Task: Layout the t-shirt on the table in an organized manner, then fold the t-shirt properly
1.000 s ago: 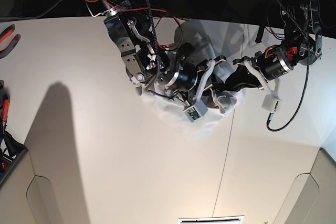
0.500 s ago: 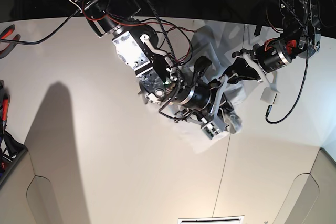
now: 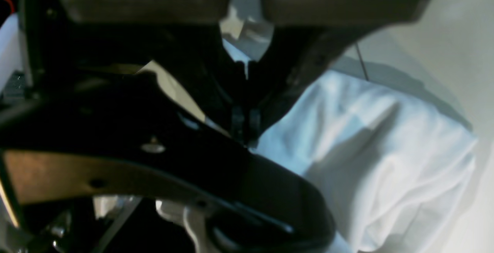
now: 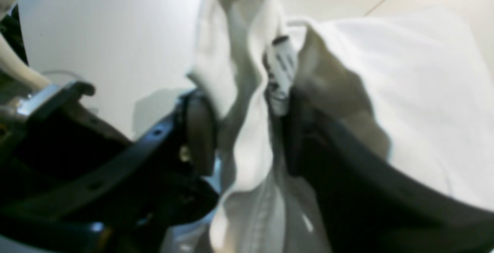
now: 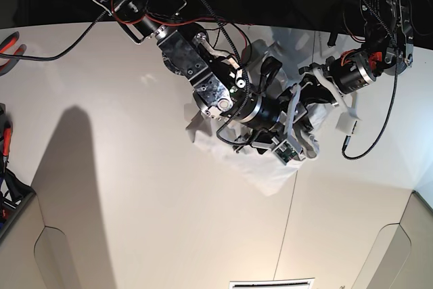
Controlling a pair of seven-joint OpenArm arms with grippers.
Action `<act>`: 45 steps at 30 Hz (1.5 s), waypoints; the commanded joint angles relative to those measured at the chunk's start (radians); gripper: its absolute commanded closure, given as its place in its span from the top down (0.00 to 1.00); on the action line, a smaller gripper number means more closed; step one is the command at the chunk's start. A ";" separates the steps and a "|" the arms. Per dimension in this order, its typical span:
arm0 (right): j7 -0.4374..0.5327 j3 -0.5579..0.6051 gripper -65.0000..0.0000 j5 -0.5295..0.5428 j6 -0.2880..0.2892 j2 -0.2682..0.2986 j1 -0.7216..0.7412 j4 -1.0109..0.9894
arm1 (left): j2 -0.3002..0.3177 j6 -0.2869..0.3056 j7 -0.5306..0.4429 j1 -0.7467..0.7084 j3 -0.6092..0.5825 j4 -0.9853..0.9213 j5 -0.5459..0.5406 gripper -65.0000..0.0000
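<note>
The white t-shirt [image 5: 265,170] lies bunched on the table [image 5: 135,201] under both arms, right of the middle. My right gripper [image 5: 304,141] reaches across it from the left. In the right wrist view the right gripper [image 4: 243,102] has a thick fold of the t-shirt [image 4: 405,91] between its dark fingers [image 4: 197,129]. My left gripper [image 5: 306,97] comes in from the right, just behind the right one. In the left wrist view the left gripper [image 3: 243,127] has its jaws together at the edge of the t-shirt [image 3: 386,160]. Most of the shirt's shape is hidden by the arms.
A thin dark seam [image 5: 291,214] runs down the table toward the front. Beige cut-out corners sit at front left [image 5: 40,248] and front right [image 5: 399,248]. Red-handled tools [image 5: 10,45] lie at the left edge. A cable with a white box [image 5: 349,125] hangs from the left arm.
My right arm has swung right and forward over the shirt, and the cloth has shifted with it. My left gripper has stayed about where it was.
</note>
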State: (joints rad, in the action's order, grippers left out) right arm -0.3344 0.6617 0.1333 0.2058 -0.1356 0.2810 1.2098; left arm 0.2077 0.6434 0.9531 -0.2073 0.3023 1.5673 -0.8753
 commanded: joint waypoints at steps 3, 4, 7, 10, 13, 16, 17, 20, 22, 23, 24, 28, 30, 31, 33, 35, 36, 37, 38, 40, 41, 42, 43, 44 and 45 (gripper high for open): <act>0.032 0.000 0.42 0.006 0.039 -0.016 0.052 0.024 | 0.008 0.005 -0.014 0.008 0.004 0.021 -0.026 0.00; 0.031 0.000 0.42 0.010 0.053 -0.016 0.063 0.025 | 0.008 0.005 -0.014 0.008 0.004 0.021 -0.026 0.00; 0.031 0.000 0.42 0.066 0.075 -0.016 0.093 0.036 | 0.008 0.005 -0.015 0.008 0.004 0.021 -0.027 0.00; 0.030 0.000 0.42 0.102 0.090 -0.016 0.108 0.066 | 0.008 0.005 -0.022 0.008 0.004 0.021 -0.027 0.00; 0.026 0.000 0.42 0.137 0.090 -0.016 0.109 0.108 | 0.008 0.005 -0.023 0.008 0.004 0.022 -0.027 0.00; 0.016 0.000 0.42 0.147 0.090 -0.016 0.109 0.153 | 0.008 0.005 -0.030 0.009 0.005 0.024 -0.027 0.00; 0.015 0.000 0.42 0.147 0.090 -0.016 0.109 0.171 | 0.008 0.005 -0.030 0.011 0.006 0.024 -0.027 0.00; -0.001 -0.002 0.42 0.119 0.088 -0.016 0.109 0.231 | 0.008 0.009 -0.032 0.018 0.026 0.027 -0.026 0.00; -0.032 -0.008 0.42 0.078 0.085 -0.016 0.109 0.275 | 0.008 0.009 -0.032 0.022 0.067 0.038 -0.022 0.00; -0.050 -0.016 0.42 0.056 0.078 -0.016 0.109 0.296 | 0.009 0.009 -0.032 0.022 0.097 0.046 -0.022 0.00; -0.068 -0.026 0.42 0.036 0.069 -0.016 0.109 0.315 | 0.009 0.009 -0.032 0.022 0.133 0.057 -0.022 0.00; -0.091 -0.102 0.42 -0.034 0.007 -0.016 0.108 0.350 | 0.009 0.009 -0.033 0.022 0.296 0.116 -0.026 0.00; -0.105 -0.162 0.42 -0.069 -0.018 -0.016 0.106 0.349 | 0.009 0.009 -0.033 0.021 0.368 0.147 -0.053 0.00; -0.123 -0.196 0.39 -0.082 -0.031 -0.016 0.105 0.347 | 0.009 0.009 -0.034 0.022 0.395 0.161 -0.083 0.00; -0.177 -0.270 0.20 -0.092 -0.047 -0.016 0.103 0.341 | 0.010 0.010 -0.047 0.022 0.420 0.182 -0.150 0.00; -0.227 -0.344 0.00 -0.088 -0.046 -0.016 0.095 0.332 | 0.012 0.025 -0.056 0.030 0.409 0.190 -0.188 0.00; -0.235 -0.378 0.00 -0.087 -0.046 -0.015 0.086 0.328 | 0.012 0.027 -0.056 0.041 0.391 0.190 -0.194 0.00; -0.239 -0.409 0.00 -0.080 -0.046 -0.013 0.076 0.321 | 0.012 0.026 -0.056 0.054 0.366 0.190 -0.194 0.00; -0.238 -0.438 0.00 -0.076 -0.045 -0.010 0.068 0.311 | 0.011 0.026 -0.056 0.069 0.333 0.190 -0.194 0.00; -0.238 -0.483 0.00 -0.060 -0.045 -0.008 0.053 0.280 | 0.011 0.026 -0.055 0.104 0.249 0.190 -0.189 0.00; -0.237 -0.499 0.00 -0.051 -0.045 -0.008 0.047 0.259 | 0.011 0.025 -0.051 0.123 0.198 0.190 -0.178 0.00; -0.235 -0.508 0.00 -0.039 -0.045 -0.008 0.042 0.236 | 0.011 0.023 -0.051 0.143 0.143 0.190 -0.153 0.00; -0.234 -0.511 0.00 -0.031 -0.045 -0.008 0.042 0.209 | 0.010 0.021 -0.051 0.162 0.087 0.190 -0.119 0.00; -0.233 -0.511 0.00 -0.024 -0.044 -0.009 0.043 0.180 | 0.008 0.010 -0.051 0.181 0.032 0.190 -0.085 0.00; -0.219 -0.510 0.00 -0.016 -0.037 -0.009 0.043 0.153 | 0.005 -0.014 -0.052 0.198 -0.021 0.190 -0.051 0.00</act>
State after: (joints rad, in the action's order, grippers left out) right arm -0.5785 0.1505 0.1112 0.1642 -0.1337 0.2966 1.3441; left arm 0.2054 0.6270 0.9226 -0.0227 0.2729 1.7409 -0.9066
